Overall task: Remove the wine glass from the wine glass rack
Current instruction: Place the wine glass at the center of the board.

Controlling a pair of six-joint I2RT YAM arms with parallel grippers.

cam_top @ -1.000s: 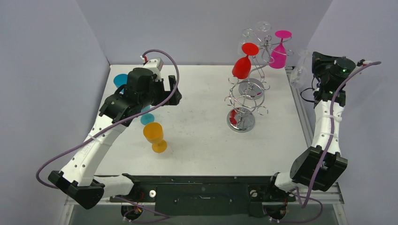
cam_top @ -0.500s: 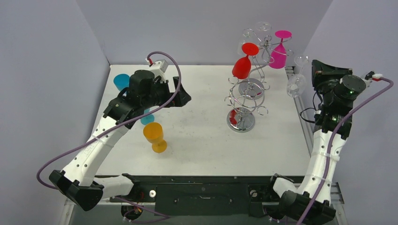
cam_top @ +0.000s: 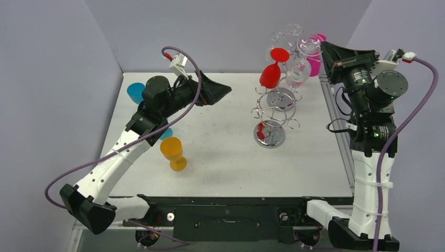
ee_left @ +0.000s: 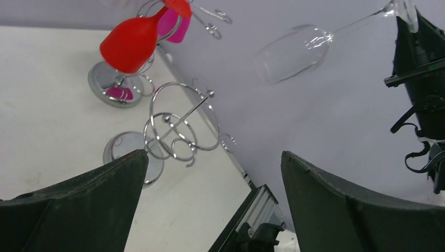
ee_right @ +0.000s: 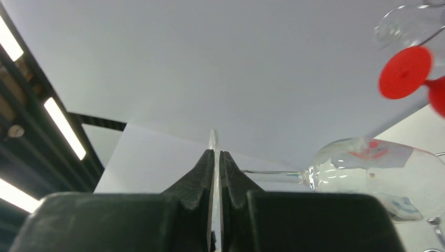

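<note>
My right gripper [cam_top: 321, 51] is shut on the round foot of a clear wine glass [cam_top: 299, 71] and holds it in the air beside the top of the chrome wire rack [cam_top: 273, 113]. In the right wrist view the foot is pinched edge-on between the fingers of the gripper [ee_right: 215, 155], and the bowl [ee_right: 378, 173] lies sideways to the right. A red glass [cam_top: 270, 76] and a pink glass [cam_top: 314, 65] hang on the rack. My left gripper [cam_top: 223, 90] is open and empty, raised and pointing at the rack; its view shows the clear glass [ee_left: 294, 52] above the rack [ee_left: 178, 126].
An orange glass [cam_top: 173, 152] stands on the table at the left, with a blue glass [cam_top: 135, 90] and a teal one [cam_top: 165, 133] behind the left arm. More clear glasses [cam_top: 286, 37] hang at the rack's top. The table's right rail [cam_top: 338, 136] runs under the right arm.
My right arm has risen and swung left, carrying the clear glass from the table's right edge to beside the rack's top. My left gripper has lifted and moved right toward the rack.
</note>
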